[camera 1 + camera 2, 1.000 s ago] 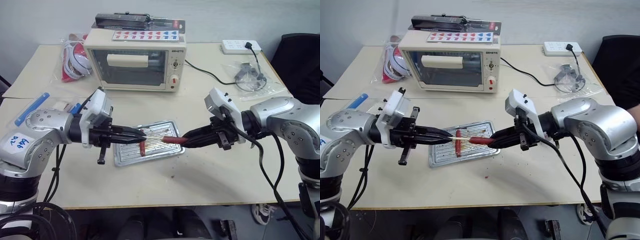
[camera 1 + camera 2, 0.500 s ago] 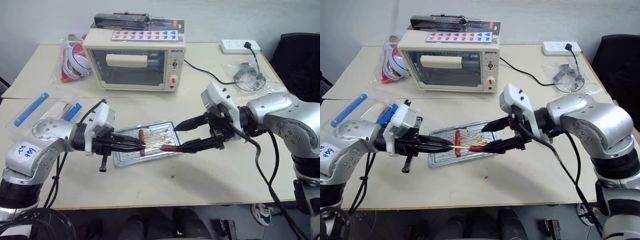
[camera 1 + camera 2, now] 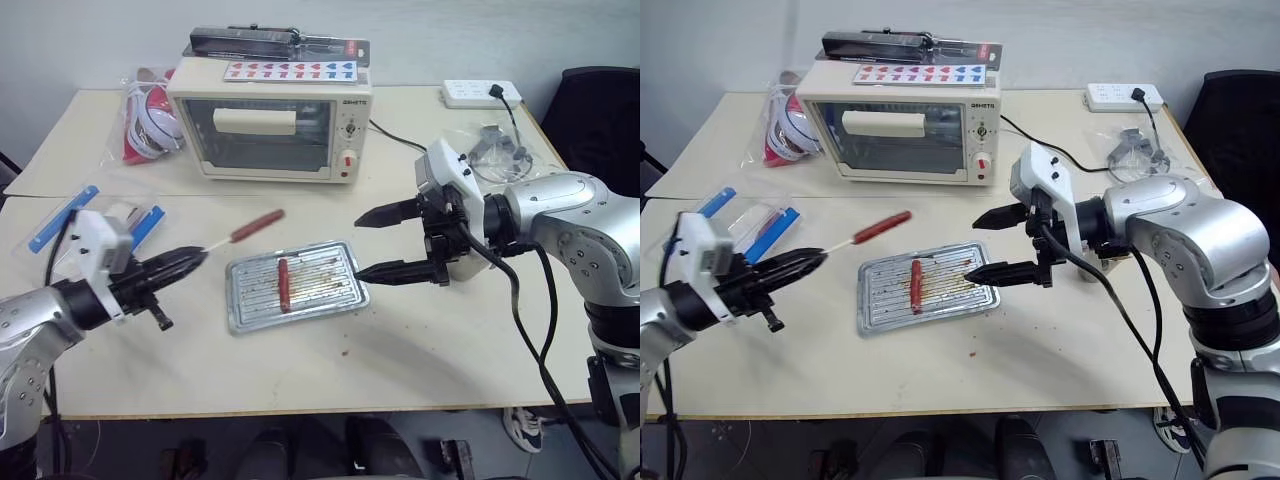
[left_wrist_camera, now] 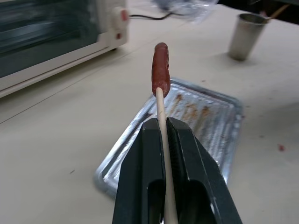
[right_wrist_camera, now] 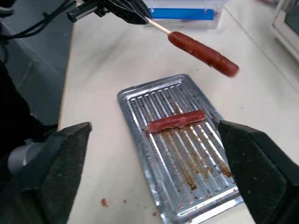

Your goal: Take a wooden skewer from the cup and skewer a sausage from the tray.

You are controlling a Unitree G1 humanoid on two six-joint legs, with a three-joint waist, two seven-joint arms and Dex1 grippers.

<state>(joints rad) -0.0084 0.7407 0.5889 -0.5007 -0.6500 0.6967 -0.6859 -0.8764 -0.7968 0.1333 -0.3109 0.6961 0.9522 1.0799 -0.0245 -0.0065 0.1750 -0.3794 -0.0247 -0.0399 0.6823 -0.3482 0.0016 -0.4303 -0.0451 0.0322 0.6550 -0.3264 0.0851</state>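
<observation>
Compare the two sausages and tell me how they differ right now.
The skewered sausage is up in the air on the wooden skewer, held by the left gripper; the loose sausage lies flat on the tray. The skewered one is tilted above bare table, clear of the tray; the loose one rests across the tray's ribs. Both are small, reddish-brown and straight.

Shiny ribbed metal tray (image 3: pixel 330 296), pale matt wooden skewer (image 4: pixel 161 105), smooth glossy sausage (image 4: pixel 160 69), dull metallic cup (image 4: pixel 245 36).
</observation>
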